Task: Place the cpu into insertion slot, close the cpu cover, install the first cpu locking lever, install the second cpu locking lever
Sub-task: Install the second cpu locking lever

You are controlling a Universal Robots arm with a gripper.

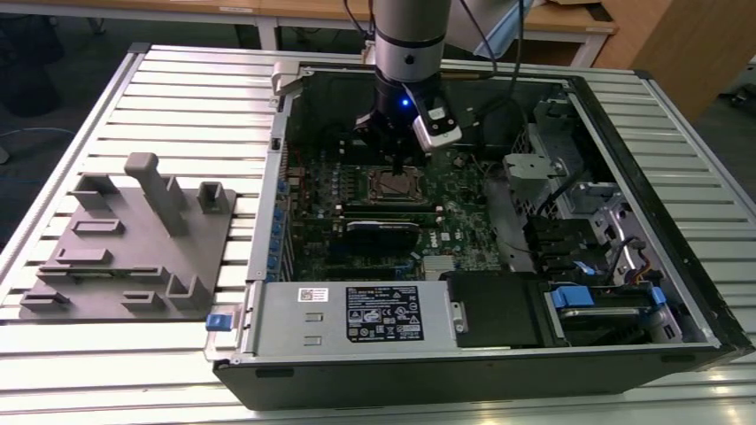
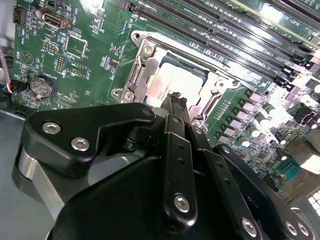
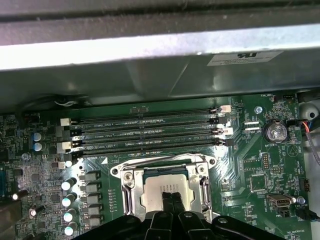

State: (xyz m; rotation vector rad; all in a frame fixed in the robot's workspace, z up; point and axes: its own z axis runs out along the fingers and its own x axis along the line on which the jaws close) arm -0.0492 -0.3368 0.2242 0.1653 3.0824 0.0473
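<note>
The cpu (image 2: 170,80) lies flat in the middle of the green motherboard (image 2: 95,50), its silvery top (image 3: 160,192) showing through the window of the cpu cover (image 3: 165,167). That cover (image 2: 145,67) lies down around it as a metal frame. The insertion slot is mostly hidden beneath them. My gripper (image 2: 175,97) hangs straight over the chip, fingers shut together with nothing between them, tips (image 3: 170,194) at or just above the metal top. In the exterior view the gripper (image 1: 396,168) points down at the socket area (image 1: 396,186) inside the open computer case.
Long black memory slots (image 3: 150,132) run beside the socket, toward the case wall (image 3: 150,75). A coin battery (image 3: 275,131) and capacitors (image 3: 70,200) flank it. Outside the case a grey fixture block (image 1: 130,239) sits on the slatted table. Power supply (image 1: 349,314) and drive cages (image 1: 590,230) fill the case.
</note>
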